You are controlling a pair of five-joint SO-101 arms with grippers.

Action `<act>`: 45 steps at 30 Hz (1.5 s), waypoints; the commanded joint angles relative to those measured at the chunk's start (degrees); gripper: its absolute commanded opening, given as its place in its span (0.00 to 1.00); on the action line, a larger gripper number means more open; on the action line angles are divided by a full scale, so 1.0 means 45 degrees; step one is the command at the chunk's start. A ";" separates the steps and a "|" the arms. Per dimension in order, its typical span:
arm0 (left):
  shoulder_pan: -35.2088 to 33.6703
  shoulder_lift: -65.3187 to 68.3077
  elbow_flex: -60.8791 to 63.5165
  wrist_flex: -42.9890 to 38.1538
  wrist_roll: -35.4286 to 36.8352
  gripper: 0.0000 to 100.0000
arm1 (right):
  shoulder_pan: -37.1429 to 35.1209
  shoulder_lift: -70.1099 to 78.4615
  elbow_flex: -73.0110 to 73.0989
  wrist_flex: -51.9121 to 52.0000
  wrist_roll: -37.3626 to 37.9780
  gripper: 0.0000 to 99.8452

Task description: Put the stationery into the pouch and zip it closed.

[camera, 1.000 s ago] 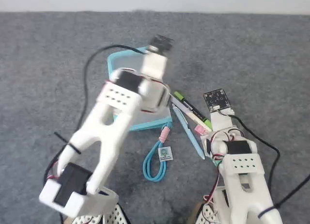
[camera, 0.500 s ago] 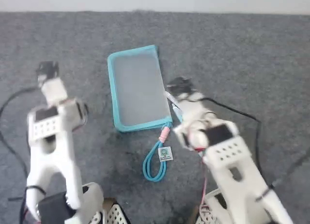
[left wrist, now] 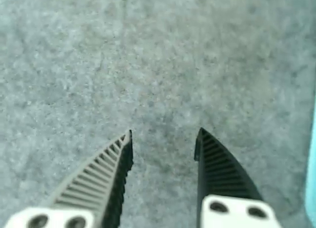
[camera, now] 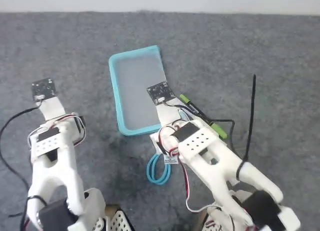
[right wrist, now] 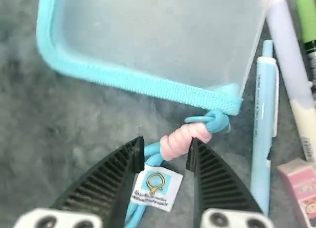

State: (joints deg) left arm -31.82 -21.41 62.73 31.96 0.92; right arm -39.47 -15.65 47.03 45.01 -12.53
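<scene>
I have the pouch (camera: 137,86) lying flat at upper centre of the high view, with a green marker (camera: 199,112) just off its right edge. My right gripper (right wrist: 166,141) sits half open astride the pink zipper pull (right wrist: 183,138), clamping nothing. At the left of the frame, my left gripper (left wrist: 164,134) gapes empty over the grey carpet (left wrist: 148,65).

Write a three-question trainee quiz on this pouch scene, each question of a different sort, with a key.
1. True or false: the left gripper hangs open over bare grey carpet.
2. Multiple choice: what sits between the open fingertips of the right gripper? A) a ruler. B) the pink coiled zip pull. C) a pair of scissors.
3. Fill in: the light-blue pen lies ___ the translucent teal-edged pouch, on the carpet.

Key: 1 true; 2 B; 3 beside.
</scene>
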 commanded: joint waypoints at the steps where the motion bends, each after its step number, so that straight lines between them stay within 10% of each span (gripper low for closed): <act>1: 0.0176 -0.0098 -0.0166 -0.0313 -0.0137 0.20 | 0.0537 0.0361 -0.0703 -0.0987 -0.0293 0.16; 27: 0.0195 0.0000 -0.0166 -0.0313 -0.0137 0.20 | 0.1612 0.2432 -0.0801 -0.2432 -0.1133 0.16; 33: 0.0195 0.0000 -0.0166 -0.0313 -0.0137 0.20 | 0.1924 0.2471 -0.0801 -0.1983 -0.1035 0.01; 40: 0.0352 0.0000 -0.0225 -0.0332 -0.0137 0.20 | 0.3839 0.0342 -0.1817 0.1377 0.3614 0.01; 45: 0.1270 -0.0117 -0.0791 -0.0020 -0.0137 0.20 | 0.4171 -0.2784 -0.1856 0.2823 0.3888 0.01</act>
State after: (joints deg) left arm -28.31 -21.41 62.73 31.96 0.66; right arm -21.80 -17.76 42.02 53.80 3.74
